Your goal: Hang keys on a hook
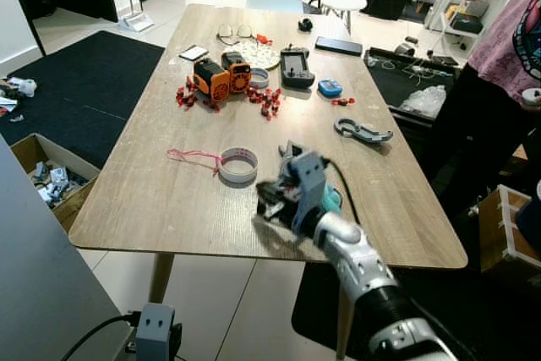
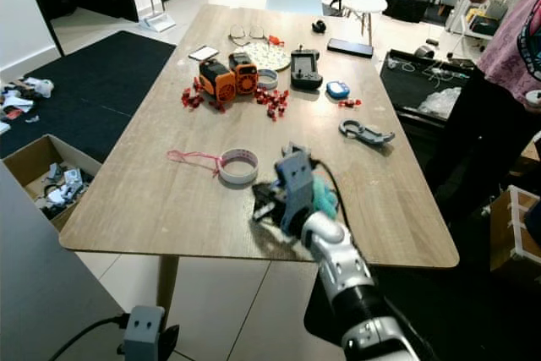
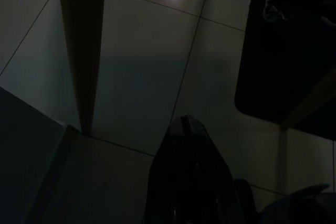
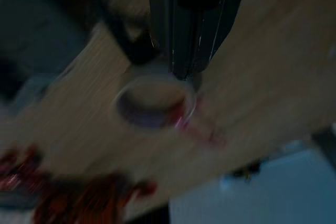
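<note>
A: We note our right gripper (image 1: 269,200) low over the near edge of the long pale wooden table (image 1: 152,200), jaws seemingly closed together in the blurred wrist view, nothing gripped that we can tell.

B: Keys? We cannot pick them out for sure. A grey metal carabiner clip (image 1: 362,131) lies at two o'clock from the gripper, well apart. That is the hook.

A: The white tape roll with pink string (image 1: 237,165) sits at eleven o'clock, near. Likely we're reaching along the table.

B: Left gripper (image 3: 189,177) hangs idle over floor tiles, jaws together.
</note>
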`<state>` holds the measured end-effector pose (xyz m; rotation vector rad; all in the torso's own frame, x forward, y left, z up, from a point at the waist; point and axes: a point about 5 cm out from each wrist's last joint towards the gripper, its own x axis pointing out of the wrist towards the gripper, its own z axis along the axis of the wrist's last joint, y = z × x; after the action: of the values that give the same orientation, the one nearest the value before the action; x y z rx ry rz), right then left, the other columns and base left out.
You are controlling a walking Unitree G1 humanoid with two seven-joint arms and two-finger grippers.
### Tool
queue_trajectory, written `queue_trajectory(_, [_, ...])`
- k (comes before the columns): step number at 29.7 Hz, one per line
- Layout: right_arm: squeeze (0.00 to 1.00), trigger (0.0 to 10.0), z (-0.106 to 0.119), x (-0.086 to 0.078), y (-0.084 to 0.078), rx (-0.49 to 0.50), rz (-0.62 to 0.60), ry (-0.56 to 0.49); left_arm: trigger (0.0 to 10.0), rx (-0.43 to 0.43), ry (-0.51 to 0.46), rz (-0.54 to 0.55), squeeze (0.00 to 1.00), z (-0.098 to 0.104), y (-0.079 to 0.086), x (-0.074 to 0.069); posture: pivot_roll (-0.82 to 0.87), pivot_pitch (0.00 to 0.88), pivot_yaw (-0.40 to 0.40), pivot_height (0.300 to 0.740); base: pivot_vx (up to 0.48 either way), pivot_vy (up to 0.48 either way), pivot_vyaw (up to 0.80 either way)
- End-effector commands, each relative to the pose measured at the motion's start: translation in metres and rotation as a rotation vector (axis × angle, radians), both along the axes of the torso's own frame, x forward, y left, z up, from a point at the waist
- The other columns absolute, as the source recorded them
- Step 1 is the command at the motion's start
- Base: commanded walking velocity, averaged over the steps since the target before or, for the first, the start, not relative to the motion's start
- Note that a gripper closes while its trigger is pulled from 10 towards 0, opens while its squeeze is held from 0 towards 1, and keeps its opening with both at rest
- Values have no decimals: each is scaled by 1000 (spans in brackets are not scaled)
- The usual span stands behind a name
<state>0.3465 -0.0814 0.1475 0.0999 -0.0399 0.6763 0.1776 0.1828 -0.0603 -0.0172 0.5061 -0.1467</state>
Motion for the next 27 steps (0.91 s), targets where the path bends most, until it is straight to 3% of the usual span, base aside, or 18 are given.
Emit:
queue_trajectory(1, [0, 0, 2, 1, -5, 25, -21, -8, 10000, 6, 25, -6, 0, -3, 2, -5, 66, 92, -62, 740, 0, 0, 0])
queue_trajectory(6, [0, 0, 25, 8, -11, 134, -25, -67, 10000, 9, 25, -8, 0, -3, 2, -4, 66, 91, -60, 740, 0, 0, 0])
queue_trajectory(18, [0, 0, 44, 16, -22, 231, -53, -110, 10000, 10, 26, -7, 0, -3, 3, -4, 67, 91, -57, 740, 0, 0, 0])
queue_trajectory(23, [0, 0, 42, 17, -23, 207, -39, -94, 10000, 11, 28, -10, 0, -3, 4, -4, 64, 90, -56, 740, 0, 0, 0])
queue_trajectory(27, [0, 0, 25, 13, -13, 119, 15, -35, 10000, 11, 27, -11, 0, -3, 3, -4, 65, 92, -58, 740, 0, 0, 0])
